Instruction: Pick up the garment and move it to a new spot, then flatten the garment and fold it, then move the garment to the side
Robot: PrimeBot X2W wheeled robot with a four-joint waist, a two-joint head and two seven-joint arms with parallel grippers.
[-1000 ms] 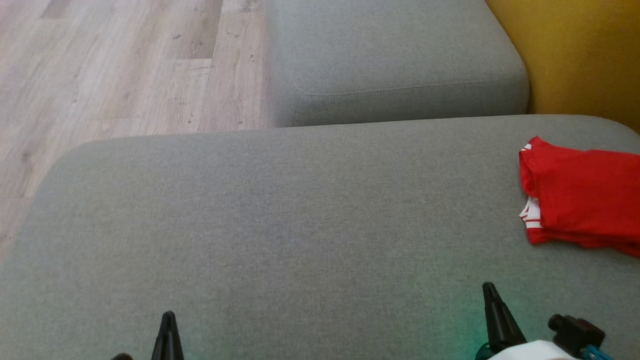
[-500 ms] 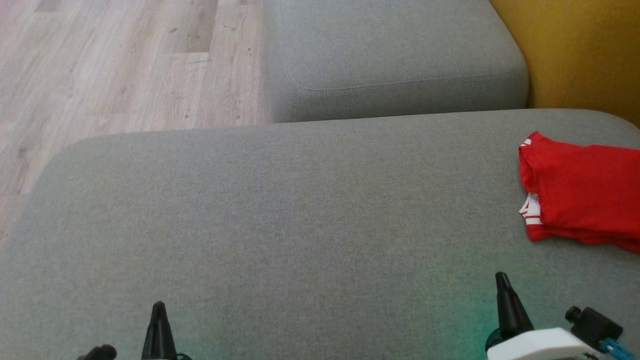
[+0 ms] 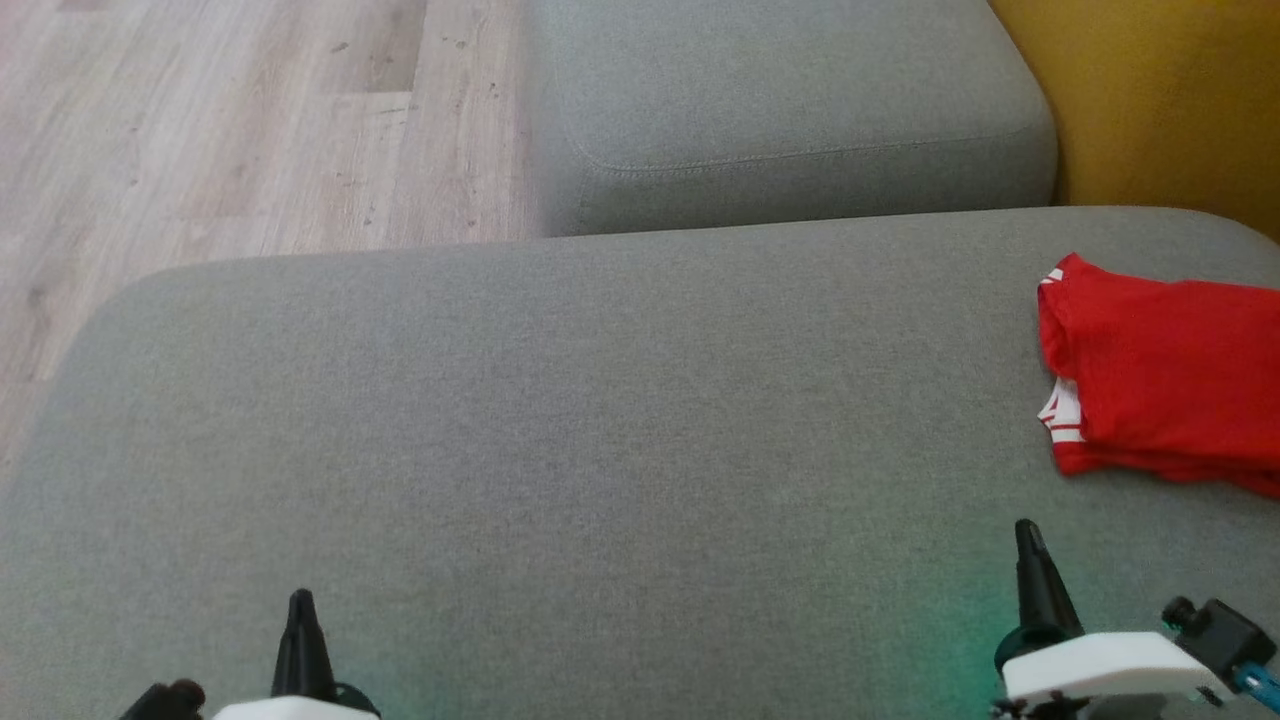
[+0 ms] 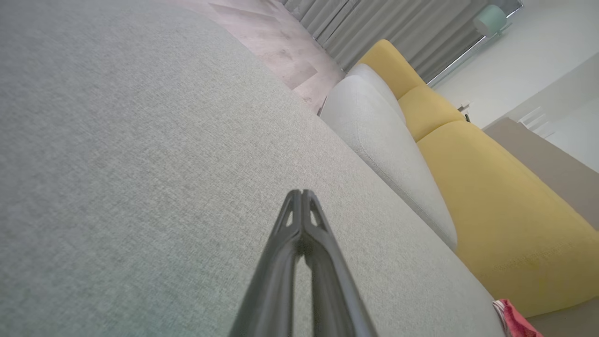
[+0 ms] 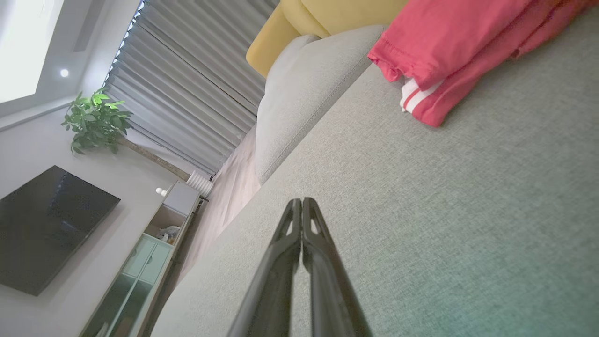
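The garment [image 3: 1170, 390] lies at the right edge of the head view, about mid-height. It is a red stack in flat layers on the grey sofa cushion [image 3: 600, 420], with a white-and-red striped trim peeping out at its lower left corner. Its long axis seems to run left to right across the frame. The bunched end faces the middle of the cushion and the far end is cut off by the frame edge, so I cannot tell its full length.

The right gripper [image 3: 1028, 540] stands at the lower right of the frame. Its 2 jaws are clenched together on nothing and point up the frame. The garment sits up and to the right of the tips, near but clearly apart. In the right wrist view the same red stack [image 5: 458, 42] fills the upper right corner, ahead of the closed tips and off to their right.

The left gripper [image 3: 300, 605] is at the lower left, also clenched and empty, well apart from the garment with the whole bare cushion between them.

Any reach for the garment therefore seems to fall to the right arm. It would need to swing toward the right of the frame and part its jaws first. Folded as it is, the garment looks already set aside.
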